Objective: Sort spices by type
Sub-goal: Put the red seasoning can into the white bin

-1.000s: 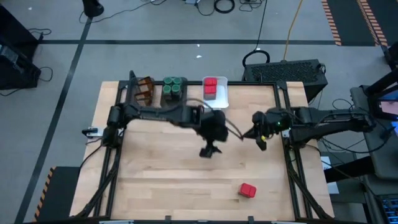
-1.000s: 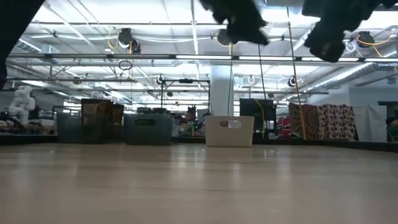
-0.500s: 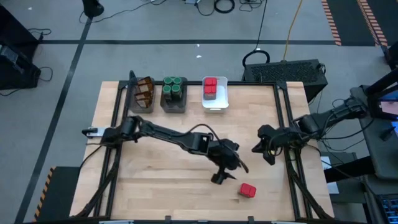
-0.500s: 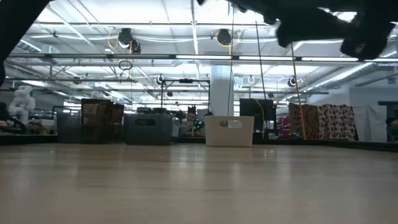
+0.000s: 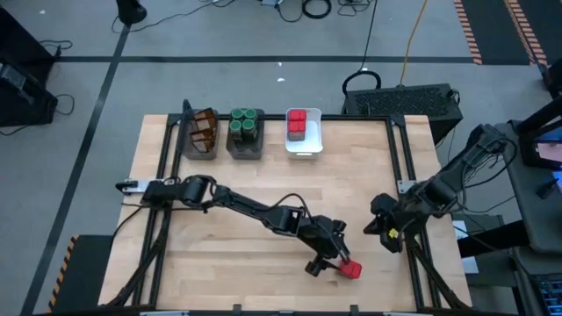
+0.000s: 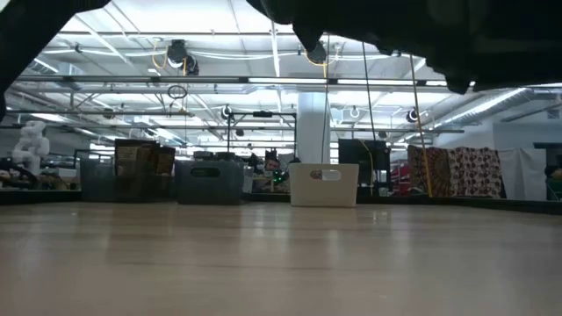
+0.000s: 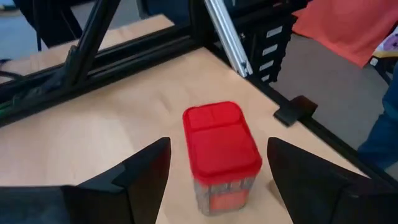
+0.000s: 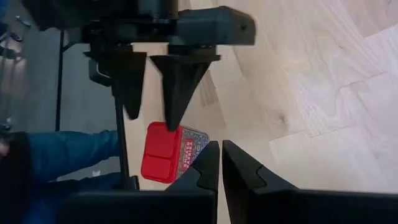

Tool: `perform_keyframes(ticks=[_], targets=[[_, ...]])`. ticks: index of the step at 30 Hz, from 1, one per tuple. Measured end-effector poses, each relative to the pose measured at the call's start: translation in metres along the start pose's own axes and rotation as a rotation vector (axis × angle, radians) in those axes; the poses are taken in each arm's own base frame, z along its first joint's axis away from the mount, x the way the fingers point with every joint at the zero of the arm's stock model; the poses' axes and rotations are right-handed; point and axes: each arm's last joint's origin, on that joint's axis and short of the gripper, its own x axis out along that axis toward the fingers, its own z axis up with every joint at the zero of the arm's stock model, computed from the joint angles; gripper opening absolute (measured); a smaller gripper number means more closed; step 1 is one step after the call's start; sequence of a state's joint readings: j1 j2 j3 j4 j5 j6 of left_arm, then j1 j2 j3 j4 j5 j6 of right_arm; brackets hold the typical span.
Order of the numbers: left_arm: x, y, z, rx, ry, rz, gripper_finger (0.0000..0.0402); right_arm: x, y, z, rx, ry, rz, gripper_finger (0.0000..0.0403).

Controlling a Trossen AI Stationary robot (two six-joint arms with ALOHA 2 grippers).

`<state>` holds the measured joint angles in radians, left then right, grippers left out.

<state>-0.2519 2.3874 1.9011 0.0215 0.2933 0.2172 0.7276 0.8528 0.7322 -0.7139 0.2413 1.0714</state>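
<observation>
Wooden surface [image 5: 228,254] carries three bins along its far edge; one red tin [image 5: 351,269] stands alone near the front right. Left tool [image 5: 327,262] is spread apart, released, holding nothing, directly beside the tin on its left. From the left wrist view the tin [image 7: 221,152] stands upright, centred between the two fingers [image 7: 134,180], untouched. Right tool [image 5: 386,233] is clenched, empty, farther off. The left arm is judged nearer.
</observation>
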Motion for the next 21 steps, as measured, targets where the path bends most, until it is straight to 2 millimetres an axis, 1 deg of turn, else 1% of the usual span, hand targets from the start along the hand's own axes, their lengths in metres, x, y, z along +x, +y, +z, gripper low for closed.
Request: perform_keyframes(ticks=[4,9,15,21], targets=[[0.004,-0.008,0.004,0.016,-0.027,0.02,0.0272,0.006,0.005,-0.006,0.013,0.009,-0.019,0.0],[0.007,-0.014,0.006,0.028,-0.044,0.061,0.0272,0.017,0.011,-0.013,0.03,0.039,-0.037,0.0],[0.009,-0.02,0.008,0.032,-0.031,0.156,0.0272,0.028,0.022,-0.018,0.031,0.049,-0.016,0.0],[0.015,-0.026,0.004,-0.017,-0.031,0.152,0.0272,0.031,0.023,-0.02,0.042,0.018,-0.034,0.0]])
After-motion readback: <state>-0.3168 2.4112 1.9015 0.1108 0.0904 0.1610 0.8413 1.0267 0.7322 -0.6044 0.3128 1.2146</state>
